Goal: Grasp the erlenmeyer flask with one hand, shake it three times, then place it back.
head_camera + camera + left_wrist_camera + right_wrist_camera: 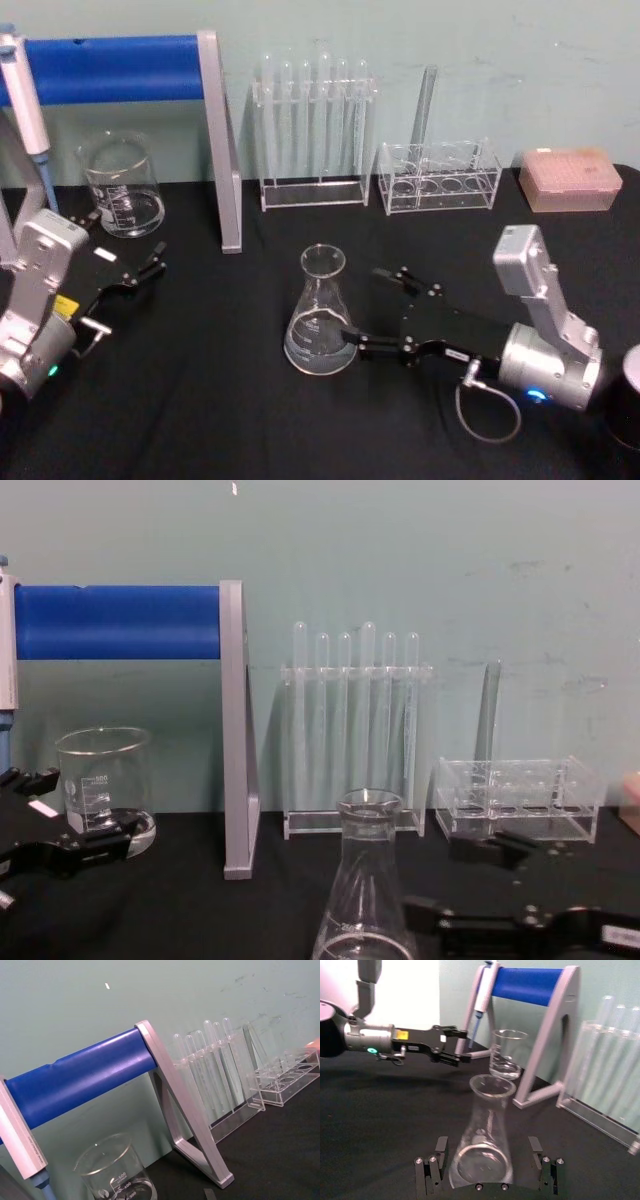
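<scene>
Standing upright on the black table (200, 400), long axis vertical and flared rim pointing up: one erlenmeyer flask (320, 315), wide base down, near the table's middle. Reaching in from the right at base height, the right gripper (375, 310), fingers spread wide just short of the flask's lower body; seen from the right wrist, one finger (440, 1152) and its partner lined up to flank the base, apparently with slight gaps, though contact hard to rule out from the head view, where the near finger seems to meet the glass. Parked at the left edge, well apart from the flask, the left gripper (140, 272), fingers parted and holding nothing. Behind it, one cylindrical beaker (122, 188) with printed graduations. Spanning the back left, one stand with a blue bar (110, 68) and a grey metal leg (222, 150), one pipette (25, 100) hanging from it. Further right, one clear rack with roughly six test tubes (355, 730), counted from the chest view. Beside that, one low clear rack (440, 180) holding a single tall tube, and one pink tip box (570, 180) at the far right.
</scene>
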`<state>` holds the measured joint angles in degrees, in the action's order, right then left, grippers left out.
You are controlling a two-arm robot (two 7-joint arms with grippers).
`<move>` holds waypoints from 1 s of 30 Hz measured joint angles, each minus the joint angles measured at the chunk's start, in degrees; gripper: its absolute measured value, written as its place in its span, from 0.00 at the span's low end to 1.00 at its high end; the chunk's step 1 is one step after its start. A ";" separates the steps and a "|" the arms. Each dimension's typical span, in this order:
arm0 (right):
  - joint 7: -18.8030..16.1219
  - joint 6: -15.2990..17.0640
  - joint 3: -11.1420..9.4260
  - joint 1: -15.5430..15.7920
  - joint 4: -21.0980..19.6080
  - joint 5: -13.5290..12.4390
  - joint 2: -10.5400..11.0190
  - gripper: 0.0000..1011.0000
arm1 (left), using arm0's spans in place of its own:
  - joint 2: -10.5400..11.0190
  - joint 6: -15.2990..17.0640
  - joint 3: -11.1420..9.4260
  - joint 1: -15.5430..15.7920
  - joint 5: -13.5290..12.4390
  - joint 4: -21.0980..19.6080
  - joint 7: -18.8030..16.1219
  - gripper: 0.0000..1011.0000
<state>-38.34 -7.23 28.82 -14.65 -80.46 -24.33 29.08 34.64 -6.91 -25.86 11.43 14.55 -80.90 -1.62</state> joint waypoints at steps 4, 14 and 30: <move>1.67 -0.03 -1.34 1.56 -1.27 0.00 1.25 0.99 | 0.00 0.00 0.00 0.00 0.00 0.00 0.00 0.99; 8.37 -1.33 -7.44 5.16 -3.36 -1.53 0.20 0.99 | 0.00 0.00 0.00 0.00 0.00 0.00 0.00 0.99; 27.09 -0.64 -10.91 4.10 -2.23 7.33 -9.77 0.99 | 0.00 0.00 0.00 0.00 0.00 0.00 0.00 0.99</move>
<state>-11.25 -7.87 17.91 -10.56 -82.69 -17.00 19.31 34.65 -6.91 -25.86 11.43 14.55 -80.90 -1.62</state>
